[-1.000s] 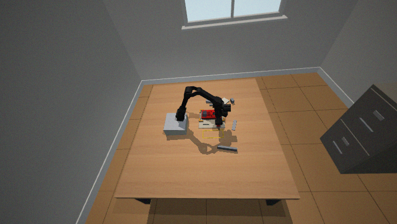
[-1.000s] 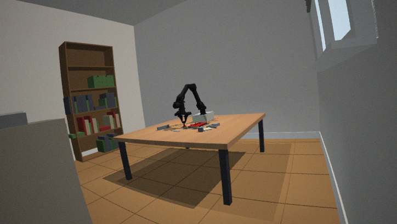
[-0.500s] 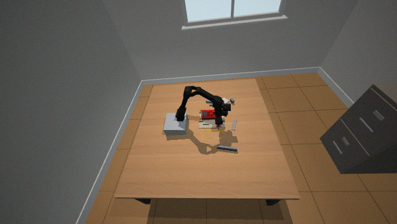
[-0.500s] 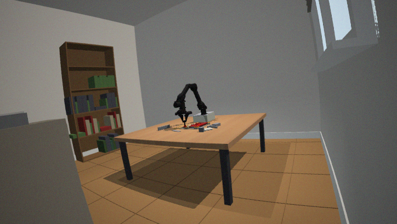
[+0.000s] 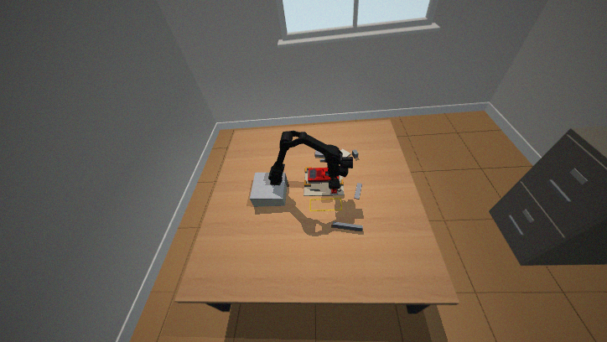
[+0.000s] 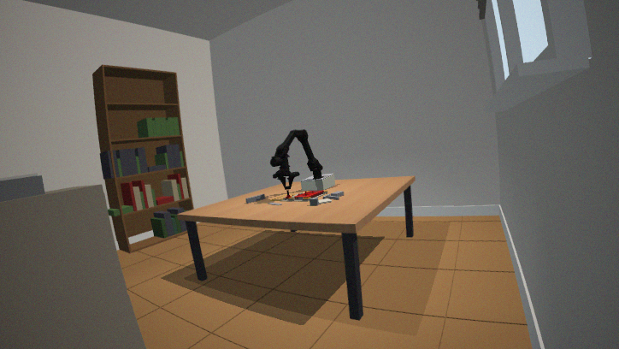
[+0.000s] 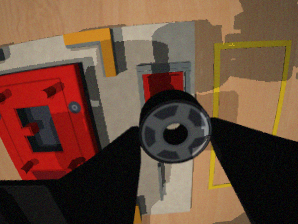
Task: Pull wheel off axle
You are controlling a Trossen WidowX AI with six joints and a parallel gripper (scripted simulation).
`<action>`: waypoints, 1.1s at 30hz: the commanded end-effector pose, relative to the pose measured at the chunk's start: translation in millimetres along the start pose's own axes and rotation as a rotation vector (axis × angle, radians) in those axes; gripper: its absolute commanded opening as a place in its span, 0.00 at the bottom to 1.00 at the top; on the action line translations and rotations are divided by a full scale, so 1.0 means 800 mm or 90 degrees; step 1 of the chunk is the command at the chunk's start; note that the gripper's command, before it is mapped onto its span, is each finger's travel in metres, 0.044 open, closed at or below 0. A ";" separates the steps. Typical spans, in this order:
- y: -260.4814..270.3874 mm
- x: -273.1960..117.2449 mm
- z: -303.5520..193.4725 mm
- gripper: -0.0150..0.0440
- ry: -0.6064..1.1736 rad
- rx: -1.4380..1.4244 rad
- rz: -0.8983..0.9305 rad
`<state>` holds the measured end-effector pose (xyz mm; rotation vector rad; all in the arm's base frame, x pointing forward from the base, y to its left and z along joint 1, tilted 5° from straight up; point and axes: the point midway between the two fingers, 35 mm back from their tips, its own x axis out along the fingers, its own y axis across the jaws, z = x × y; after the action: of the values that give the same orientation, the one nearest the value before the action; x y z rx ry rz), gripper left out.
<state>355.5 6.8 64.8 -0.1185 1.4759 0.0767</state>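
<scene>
My gripper [image 5: 334, 185] [image 6: 287, 186] [image 7: 173, 129] is shut on the wheel, one finger on each side. The wheel [image 7: 158, 134] is a dark round piece with a grey spoked face and a centre hole. It is held above the red block [image 5: 334, 191] [image 7: 162, 81] in its grey recess on the pale board. A little pale surface shows through the hole's upper part. The wheel hides the axle in the wrist view; the top and exterior views are too small to show whether they touch. The marked area [image 5: 309, 204] [image 7: 252, 44] is a yellow rectangle outline beside the board.
A red box [image 5: 324, 173] [image 7: 75, 130] with short pegs stands on the pale board [image 5: 312, 193] [image 7: 129, 95]. An orange corner piece [image 7: 108, 55] is near it. A dark grey bar [image 5: 347, 226] lies beyond the marked area, and a flat grey piece [image 5: 358, 191] lies right of the board.
</scene>
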 end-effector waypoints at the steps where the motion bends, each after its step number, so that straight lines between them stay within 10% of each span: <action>1: 0.000 -0.020 0.002 0.25 -0.008 0.003 -0.003; 33: -0.117 -0.038 -0.065 0.25 -0.005 0.002 -0.009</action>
<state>316.4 -85.3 92.4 -0.1239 1.4734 0.0583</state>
